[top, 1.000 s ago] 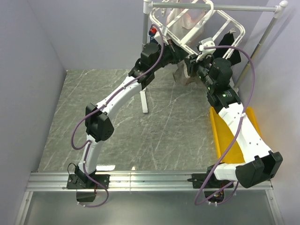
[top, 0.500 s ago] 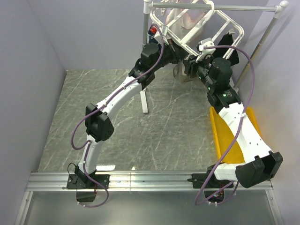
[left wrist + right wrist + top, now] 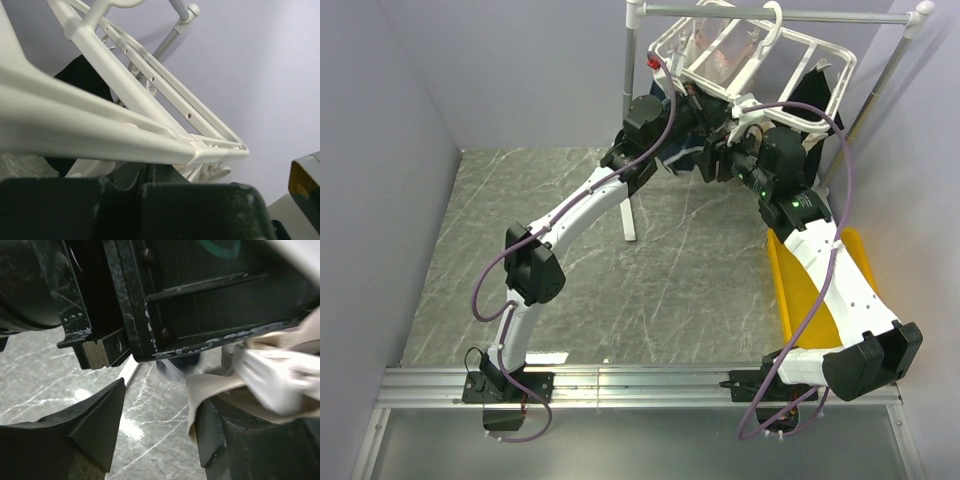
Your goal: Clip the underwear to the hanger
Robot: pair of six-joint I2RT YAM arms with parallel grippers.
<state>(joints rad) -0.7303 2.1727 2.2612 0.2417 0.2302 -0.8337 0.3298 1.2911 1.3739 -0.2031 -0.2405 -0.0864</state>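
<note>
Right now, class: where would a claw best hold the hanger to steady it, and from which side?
On the hanger, take the long outer rail, probably from below. It is a straight, bare bar that fingers could straddle. Above it, the hook and pole are in the way.

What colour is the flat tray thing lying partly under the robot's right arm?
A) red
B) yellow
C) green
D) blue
B: the tray shows bright yellow on both sides of the arm that crosses over it.
</note>
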